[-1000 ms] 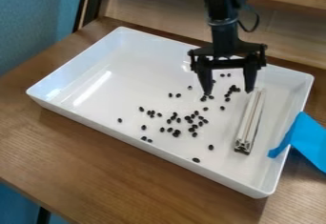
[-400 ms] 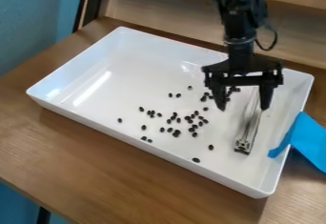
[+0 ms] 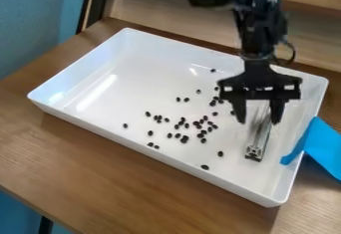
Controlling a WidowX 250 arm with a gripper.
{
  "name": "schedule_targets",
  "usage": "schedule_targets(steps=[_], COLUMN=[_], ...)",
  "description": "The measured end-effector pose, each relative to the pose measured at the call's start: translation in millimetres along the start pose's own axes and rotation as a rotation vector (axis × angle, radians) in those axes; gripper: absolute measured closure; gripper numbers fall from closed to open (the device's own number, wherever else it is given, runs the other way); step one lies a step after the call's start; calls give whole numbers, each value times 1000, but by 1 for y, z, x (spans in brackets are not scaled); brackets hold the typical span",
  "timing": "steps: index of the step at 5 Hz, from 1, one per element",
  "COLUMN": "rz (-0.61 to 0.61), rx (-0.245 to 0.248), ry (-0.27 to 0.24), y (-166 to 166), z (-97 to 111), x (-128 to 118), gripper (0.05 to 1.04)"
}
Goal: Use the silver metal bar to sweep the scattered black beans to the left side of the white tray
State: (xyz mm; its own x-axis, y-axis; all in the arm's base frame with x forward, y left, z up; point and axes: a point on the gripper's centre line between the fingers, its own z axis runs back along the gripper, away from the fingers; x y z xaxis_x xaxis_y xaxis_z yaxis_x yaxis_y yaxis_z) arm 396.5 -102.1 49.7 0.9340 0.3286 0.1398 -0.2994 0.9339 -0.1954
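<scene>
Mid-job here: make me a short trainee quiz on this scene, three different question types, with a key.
1. True or false: the fingers of the black two-finger gripper are pressed together.
2. Which long thing lies beneath the gripper? a) a wooden spoon; b) a silvery metal bar; c) a red plastic tube.
3. Fill in: the shiny white rectangular tray holds scattered small oval pieces coloured ____.

Key: 1 false; 2 b; 3 black.

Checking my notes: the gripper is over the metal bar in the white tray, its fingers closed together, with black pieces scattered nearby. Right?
Not quite: the camera view shows the gripper with fingers apart, over the metal bar in the white tray, black pieces scattered nearby.
</scene>
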Motion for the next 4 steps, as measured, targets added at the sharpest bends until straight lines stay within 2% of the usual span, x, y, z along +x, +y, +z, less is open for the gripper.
schedule_targets(steps=[1,2,3,4], rz=[-16,-16,-6,25], rx=[12,19,34,48], ry=[-17,-17,4,13], y=[-2,3,17,38], z=[0,0,1,3], x=[1,4,12,30], gripper=[721,734,734,734])
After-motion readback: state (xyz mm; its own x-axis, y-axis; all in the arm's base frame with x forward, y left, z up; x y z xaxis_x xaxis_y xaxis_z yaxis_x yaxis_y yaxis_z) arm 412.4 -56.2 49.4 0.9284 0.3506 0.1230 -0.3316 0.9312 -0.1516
